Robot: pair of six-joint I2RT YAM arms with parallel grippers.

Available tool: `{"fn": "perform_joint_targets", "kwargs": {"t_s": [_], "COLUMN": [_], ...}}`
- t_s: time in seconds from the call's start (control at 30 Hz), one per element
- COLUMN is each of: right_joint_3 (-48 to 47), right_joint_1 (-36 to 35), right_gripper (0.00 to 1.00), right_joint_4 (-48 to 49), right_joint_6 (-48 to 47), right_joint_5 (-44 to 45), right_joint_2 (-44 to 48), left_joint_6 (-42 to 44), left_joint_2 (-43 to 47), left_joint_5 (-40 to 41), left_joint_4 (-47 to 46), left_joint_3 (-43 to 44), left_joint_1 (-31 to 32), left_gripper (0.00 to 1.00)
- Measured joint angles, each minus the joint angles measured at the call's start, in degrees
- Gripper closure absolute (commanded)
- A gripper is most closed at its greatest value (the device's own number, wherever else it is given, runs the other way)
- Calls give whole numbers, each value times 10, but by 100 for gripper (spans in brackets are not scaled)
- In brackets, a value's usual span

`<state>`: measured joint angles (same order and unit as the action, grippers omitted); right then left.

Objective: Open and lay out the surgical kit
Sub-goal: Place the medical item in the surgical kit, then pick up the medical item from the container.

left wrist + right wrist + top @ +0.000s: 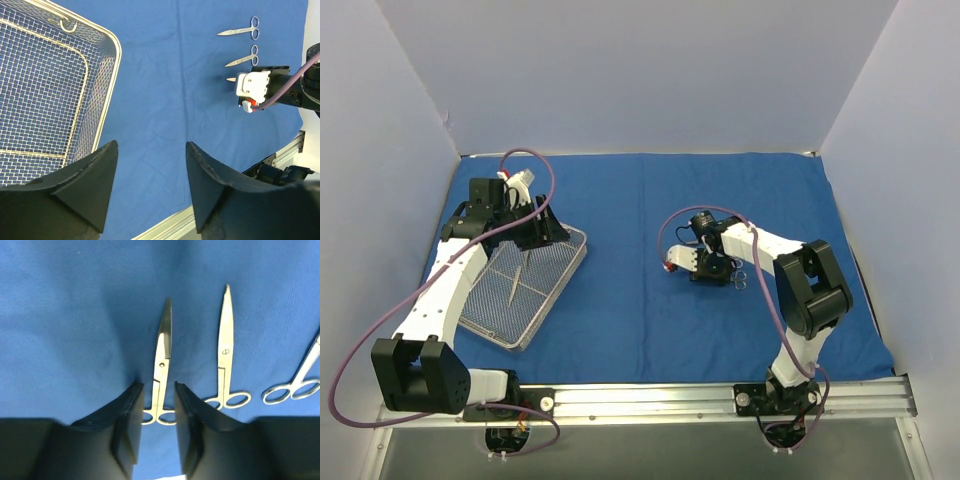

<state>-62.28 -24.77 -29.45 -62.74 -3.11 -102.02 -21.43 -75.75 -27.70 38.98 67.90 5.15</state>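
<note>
Laying-out step: right gripper point(157, 390) narrowly parted astride scissors point(162, 350) flat on blue cloth point(75, 315) beside another pair point(225, 347), left gripper point(151, 146) wide by mesh tray point(116, 50), next probably lift straight clear, no snagging.

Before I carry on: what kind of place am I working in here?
Probably a lab robot test cell, not a real operating room: plain white walls enclose it, a blue cloth covers the work surface, and an aluminium mounting rail runs along the near edge.
</note>
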Motion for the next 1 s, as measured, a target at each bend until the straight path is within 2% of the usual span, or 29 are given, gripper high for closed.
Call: {"fn": "perform_joint_targets", "kwargs": {"t_s": [0.07,0.1,0.13,0.3,0.37,0.4,0.43,0.6,0.67,0.73,0.77,0.8,0.87,0.9,0.93,1.0], "right_joint_3": [0,-2,-5,-53,-100,-126,-151,-247,-275,-308,-317,-320,-318,-315,-312,-306], "right_joint_1": [0,0,0,-2,-8,-16,-28,-124,-141,-139,-134,-128,-114,-107,-99,-87], "right_gripper": [52,40,32,27,16,6,1,0,0,0,2,17,42,45,46,46], "right_joint_4": [2,0,-3,-24,-29,-28,-24,-6,-7,-15,-12,-7,-4,0,4,10], "right_joint_6": [19,31,42,103,149,181,213,392,481,561,596,626,675,695,715,741], "right_joint_5": [6,7,8,19,30,39,47,51,42,28,13,-1,-35,-53,-67,-89], "right_joint_2": [2,4,9,76,102,112,120,145,143,132,128,125,119,115,110,97], "left_joint_6": [3,7,9,16,16,15,13,9,12,17,21,22,26,31,40,56], "left_joint_2": [0,0,-1,-3,-3,-3,-2,-9,-23,-47,-64,-81,-131,-157,-190,-225], "left_joint_5": [0,0,0,17,35,45,58,134,154,169,183,195,235,256,282,306], "left_joint_4": [0,1,2,25,32,36,40,68,78,97,112,128,167,182,200,208], "left_joint_3": [0,0,0,7,10,11,11,14,17,28,41,54,101,124,154,181], "left_joint_1": [0,0,0,-1,-2,-3,-4,-8,-9,-12,-13,-14,-16,-16,-16,-18], "left_gripper": [31,26,6,6,6,6,6,6,6,1,7,11,24,30,42,48]}}
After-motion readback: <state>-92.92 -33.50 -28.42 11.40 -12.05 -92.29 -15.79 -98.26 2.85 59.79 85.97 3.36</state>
